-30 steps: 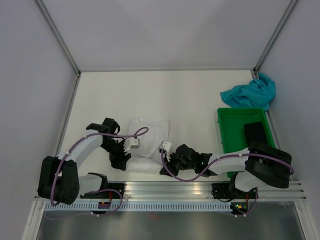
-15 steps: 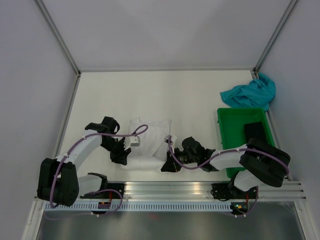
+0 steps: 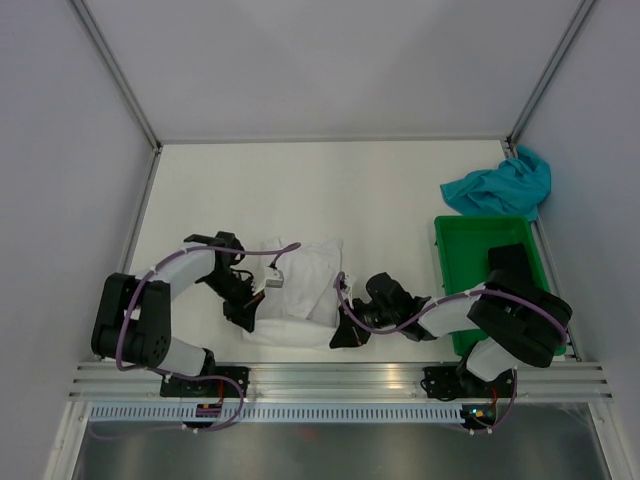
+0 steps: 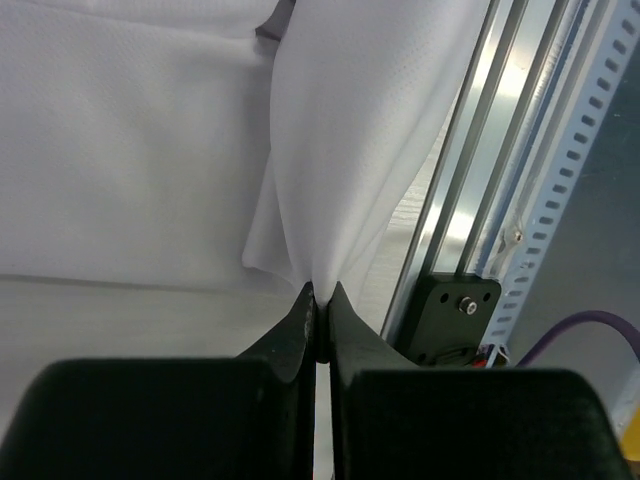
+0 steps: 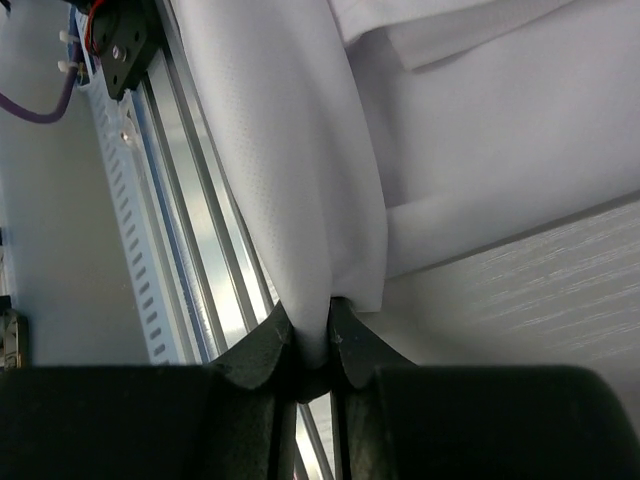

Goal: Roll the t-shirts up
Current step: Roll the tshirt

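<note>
A folded white t-shirt (image 3: 305,285) lies near the table's front edge between both arms. My left gripper (image 3: 248,318) is shut on its near left corner; in the left wrist view the white t-shirt (image 4: 340,150) rises out of the pinched left gripper (image 4: 319,298). My right gripper (image 3: 345,335) is shut on the near right corner, and the white t-shirt (image 5: 290,170) is clamped in the right gripper (image 5: 312,322) too. A teal-blue t-shirt (image 3: 500,185) lies crumpled at the far right, apart from both grippers.
A green plastic bin (image 3: 470,262) stands at the right, just beyond the right arm. The aluminium rail (image 3: 340,378) runs along the near edge, right by both grippers. White walls with metal posts enclose the table.
The left gripper has shut on the white t-shirt's near left corner. The right gripper is still at the near right corner. The shirt's near edge is now pulled toward the rail.
</note>
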